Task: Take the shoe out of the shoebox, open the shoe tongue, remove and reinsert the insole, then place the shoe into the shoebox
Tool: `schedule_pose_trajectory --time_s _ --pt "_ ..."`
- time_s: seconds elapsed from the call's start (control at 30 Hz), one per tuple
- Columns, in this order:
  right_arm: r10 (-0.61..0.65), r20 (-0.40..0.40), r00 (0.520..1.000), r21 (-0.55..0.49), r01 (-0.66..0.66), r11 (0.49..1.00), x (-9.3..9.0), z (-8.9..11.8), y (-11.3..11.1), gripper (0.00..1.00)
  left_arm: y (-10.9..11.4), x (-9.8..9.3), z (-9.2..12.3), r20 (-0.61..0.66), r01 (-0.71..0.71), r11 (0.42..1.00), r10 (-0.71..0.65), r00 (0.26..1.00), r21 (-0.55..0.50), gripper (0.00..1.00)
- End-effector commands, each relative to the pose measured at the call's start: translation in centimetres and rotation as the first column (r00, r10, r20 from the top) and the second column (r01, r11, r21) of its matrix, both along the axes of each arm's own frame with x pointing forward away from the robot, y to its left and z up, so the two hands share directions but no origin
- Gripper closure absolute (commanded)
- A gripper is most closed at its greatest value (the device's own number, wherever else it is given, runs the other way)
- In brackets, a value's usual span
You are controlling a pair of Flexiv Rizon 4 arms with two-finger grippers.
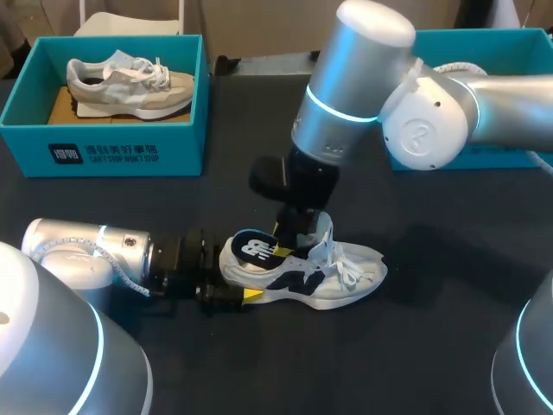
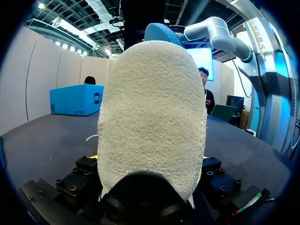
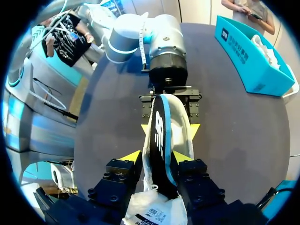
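Observation:
A white and navy shoe [image 1: 337,277] lies on the dark table, toe to the right. My left gripper [image 1: 238,278] comes in low from the left and is shut on its heel [image 2: 152,117], one yellow tip on each side. From above, my right gripper [image 1: 289,240] reaches into the shoe's mouth. It is part open around the black, blue-edged insole [image 1: 253,249], which sticks up tilted out of the heel end. In the right wrist view the insole [image 3: 159,136] stands on edge between that gripper's [image 3: 156,157] fingers. The left gripper [image 3: 169,127] is just ahead, flanking the shoe [image 3: 182,119].
A teal shoebox [image 1: 26,121] at the back left holds a grey and white shoe [image 1: 130,82]. A second teal box [image 1: 484,39] stands at the back right, partly behind my right arm. Bare dark table lies in front of and right of the shoe.

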State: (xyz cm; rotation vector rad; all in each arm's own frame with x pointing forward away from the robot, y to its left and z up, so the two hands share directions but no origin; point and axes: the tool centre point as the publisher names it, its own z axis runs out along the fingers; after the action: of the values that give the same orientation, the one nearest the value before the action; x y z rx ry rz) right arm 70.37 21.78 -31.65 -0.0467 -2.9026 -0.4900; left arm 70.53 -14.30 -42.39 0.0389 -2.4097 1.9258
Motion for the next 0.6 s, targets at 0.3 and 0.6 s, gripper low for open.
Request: schedule_pose_trajectory --time_s 0.3,0.6 --pt "0.019 -0.059 0.998 0.022 -0.018 1.0 0.4 -1.3 1.0 1.0 0.1 0.1 -0.4 0.0 -0.003 1.0 0.003 1.0 0.0 1.0" --pt "0.121 -0.047 0.992 0.017 -0.12 0.993 -0.1 0.0 0.9 1.0 0.1 0.1 -0.4 0.0 -0.003 1.0 0.003 1.0 0.0 1.0"
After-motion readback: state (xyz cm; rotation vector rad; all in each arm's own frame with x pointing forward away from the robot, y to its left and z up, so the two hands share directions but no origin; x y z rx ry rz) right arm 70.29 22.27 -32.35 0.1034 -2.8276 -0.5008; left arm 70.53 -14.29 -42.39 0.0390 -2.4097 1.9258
